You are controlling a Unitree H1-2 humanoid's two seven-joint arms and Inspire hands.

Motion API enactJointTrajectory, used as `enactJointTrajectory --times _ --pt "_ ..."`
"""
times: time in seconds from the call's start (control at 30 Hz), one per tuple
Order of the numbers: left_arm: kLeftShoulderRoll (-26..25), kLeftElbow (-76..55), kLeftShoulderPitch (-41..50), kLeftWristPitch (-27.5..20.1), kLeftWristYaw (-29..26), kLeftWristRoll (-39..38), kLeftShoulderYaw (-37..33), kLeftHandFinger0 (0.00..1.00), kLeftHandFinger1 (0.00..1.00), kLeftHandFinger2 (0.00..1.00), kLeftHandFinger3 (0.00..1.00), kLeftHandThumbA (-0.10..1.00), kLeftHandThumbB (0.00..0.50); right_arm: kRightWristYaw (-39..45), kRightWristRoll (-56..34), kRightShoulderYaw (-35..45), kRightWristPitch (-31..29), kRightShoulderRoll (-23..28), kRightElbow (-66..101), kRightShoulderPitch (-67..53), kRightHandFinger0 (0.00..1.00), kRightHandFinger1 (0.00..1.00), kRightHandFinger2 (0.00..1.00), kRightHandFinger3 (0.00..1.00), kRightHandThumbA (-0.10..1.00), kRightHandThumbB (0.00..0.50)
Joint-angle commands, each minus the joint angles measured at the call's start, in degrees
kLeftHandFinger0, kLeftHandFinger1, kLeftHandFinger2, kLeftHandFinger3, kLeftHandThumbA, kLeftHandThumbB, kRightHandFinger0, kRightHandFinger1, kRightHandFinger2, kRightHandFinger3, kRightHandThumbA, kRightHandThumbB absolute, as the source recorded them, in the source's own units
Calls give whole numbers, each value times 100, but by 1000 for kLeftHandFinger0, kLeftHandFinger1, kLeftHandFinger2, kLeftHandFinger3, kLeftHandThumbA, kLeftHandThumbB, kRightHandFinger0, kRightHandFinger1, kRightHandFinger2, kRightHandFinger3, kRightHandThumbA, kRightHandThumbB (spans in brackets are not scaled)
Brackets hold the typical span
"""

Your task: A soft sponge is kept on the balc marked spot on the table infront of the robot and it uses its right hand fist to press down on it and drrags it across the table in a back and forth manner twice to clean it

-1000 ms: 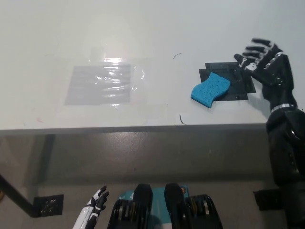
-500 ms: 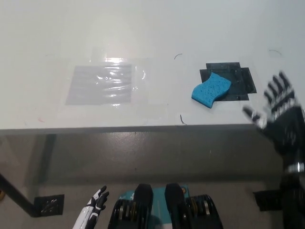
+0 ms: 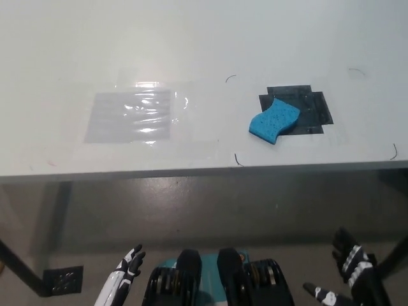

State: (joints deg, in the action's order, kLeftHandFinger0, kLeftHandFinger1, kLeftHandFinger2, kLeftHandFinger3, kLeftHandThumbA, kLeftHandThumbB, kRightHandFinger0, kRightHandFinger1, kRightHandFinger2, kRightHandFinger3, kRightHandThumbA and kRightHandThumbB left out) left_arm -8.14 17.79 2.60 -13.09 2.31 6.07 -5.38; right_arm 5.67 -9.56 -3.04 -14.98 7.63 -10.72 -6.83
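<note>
A blue wavy sponge (image 3: pixel 274 119) lies on the white table (image 3: pixel 204 51), partly over the left side of a black marked patch (image 3: pixel 306 105). My black right hand (image 3: pixel 349 274) hangs low at the bottom right, below the table's front edge, far from the sponge, with its fingers spread and nothing in it. My white left hand (image 3: pixel 121 280) rests at the bottom left, also below the table, fingers apart and holding nothing.
A shiny clear plastic sheet (image 3: pixel 131 115) is taped flat on the table's left half. Thin pen marks (image 3: pixel 237 159) dot the surface near the sponge. The table's front edge (image 3: pixel 204 171) crosses the picture; a table leg (image 3: pixel 25 268) stands at lower left.
My right hand has come off the table beside the black patch and dropped below the front edge at the bottom right. The sponge stays put. The camera shifted slightly.
</note>
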Motion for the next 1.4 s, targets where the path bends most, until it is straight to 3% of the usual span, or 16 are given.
enactJointTrajectory --times 0.0,0.17,0.43,0.57,0.63,0.73,1.2,1.37 --pt "-97 -116 -231 -350 82 -100 76 1000 1000 1000 1000 1000 147 147 527 -95 -803 137 -716 644 1000 1000 1000 1000 1000 248" --pt "-84 -208 -370 -223 131 -71 52 1000 1000 1000 1000 1000 152 140 389 43 -919 188 -844 784 1000 1000 1000 1000 1000 190" --pt "-96 -291 -379 -180 134 -44 64 1000 1000 1000 1000 1000 141 231 212 85 -817 141 -756 763 1000 1000 1000 1000 1000 146" --pt "-77 -312 -403 -128 137 -81 99 1000 1000 1000 1000 1000 155 266 198 112 -810 143 -804 833 1000 1000 1000 1000 1000 148" --pt "-94 -327 -392 -146 154 -59 93 1000 1000 1000 1000 1000 133 249 253 111 -810 147 -795 826 1000 1000 1000 1000 1000 133" --pt "-91 -317 -394 -153 147 -42 97 1000 1000 1000 1000 1000 140 243 324 105 -840 165 -808 824 1000 1000 1000 1000 1000 104" --pt "-69 -328 -420 -92 105 38 94 1000 1000 1000 1000 1000 126 355 462 30 -903 227 -810 855 1000 1000 1000 1000 1000 62" --pt "-74 -345 -424 -47 116 66 79 1000 1000 1000 1000 1000 122 344 701 -33 -949 282 -897 888 1000 1000 1000 1000 1000 80"
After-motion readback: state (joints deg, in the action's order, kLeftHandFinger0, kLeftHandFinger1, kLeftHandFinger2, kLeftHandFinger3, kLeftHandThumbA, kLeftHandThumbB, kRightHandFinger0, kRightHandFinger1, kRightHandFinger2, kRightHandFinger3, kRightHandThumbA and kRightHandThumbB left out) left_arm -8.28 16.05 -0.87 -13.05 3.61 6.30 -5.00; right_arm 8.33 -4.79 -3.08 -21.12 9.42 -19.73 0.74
